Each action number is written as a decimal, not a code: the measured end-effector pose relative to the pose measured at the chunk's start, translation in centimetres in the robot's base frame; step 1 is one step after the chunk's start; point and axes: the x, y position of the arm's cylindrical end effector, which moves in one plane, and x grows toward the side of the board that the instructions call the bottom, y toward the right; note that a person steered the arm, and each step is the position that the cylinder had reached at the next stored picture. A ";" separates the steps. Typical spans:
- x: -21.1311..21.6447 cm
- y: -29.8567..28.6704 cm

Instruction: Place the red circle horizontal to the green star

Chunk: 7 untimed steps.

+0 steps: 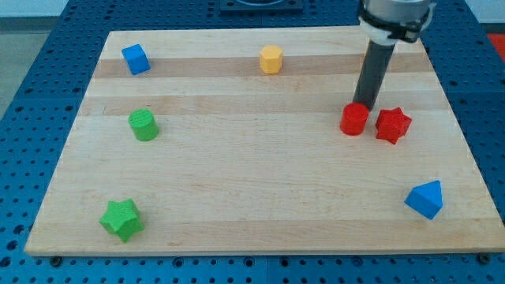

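Note:
The red circle (354,120) lies on the wooden board (252,158) at the view's right, with a red star (392,125) close on its right. The green star (121,219) lies at the view's bottom left, far from the red circle and lower in the view. My tip (362,105) is at the end of the dark rod, right at the top edge of the red circle, between it and the red star's upper left.
A green circle (144,125) lies at the left, above the green star. A blue cube (136,59) is at the top left, a yellow hexagon (271,59) at the top middle, a blue triangle (425,199) at the bottom right.

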 end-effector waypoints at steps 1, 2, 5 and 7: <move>3.1 -1.4; 5.7 -3.4; 13.1 -7.9; 15.6 -6.9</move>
